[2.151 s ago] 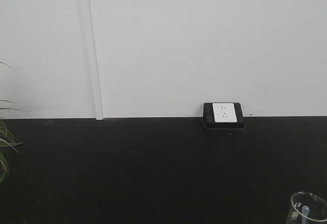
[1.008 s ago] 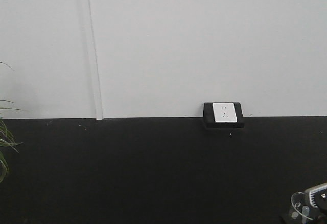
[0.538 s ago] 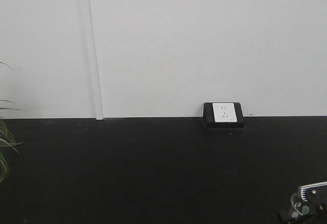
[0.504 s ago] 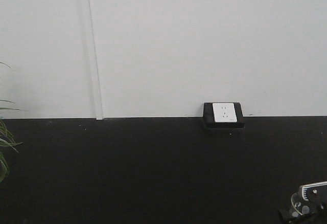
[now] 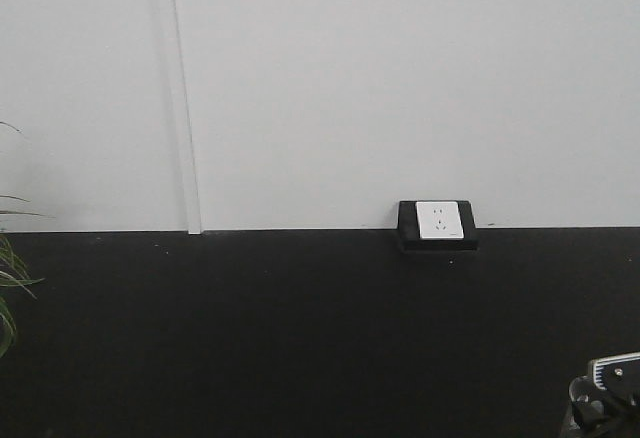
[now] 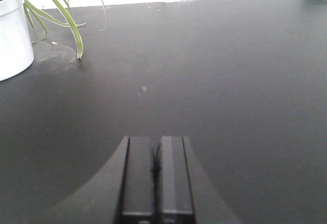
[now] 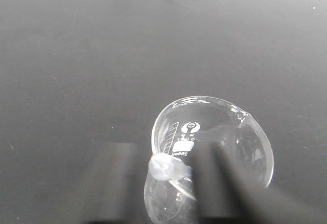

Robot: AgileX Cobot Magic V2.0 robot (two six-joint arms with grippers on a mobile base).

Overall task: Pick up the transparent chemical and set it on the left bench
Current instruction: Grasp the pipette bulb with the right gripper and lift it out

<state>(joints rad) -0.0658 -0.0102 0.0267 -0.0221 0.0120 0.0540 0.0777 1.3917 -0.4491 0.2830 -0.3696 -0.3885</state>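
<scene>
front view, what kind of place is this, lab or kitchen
Probably a laboratory: a graduated glass beaker stands on a matte black benchtop, with a wall socket at the bench's back edge.

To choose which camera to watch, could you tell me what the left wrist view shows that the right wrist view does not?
Only the left wrist view shows the potted plant and the left gripper, its fingers pressed together. Only the right wrist view shows the glass beaker and the right gripper, blurred, with one finger left of the beaker and one across it. Both show the black benchtop.
</scene>
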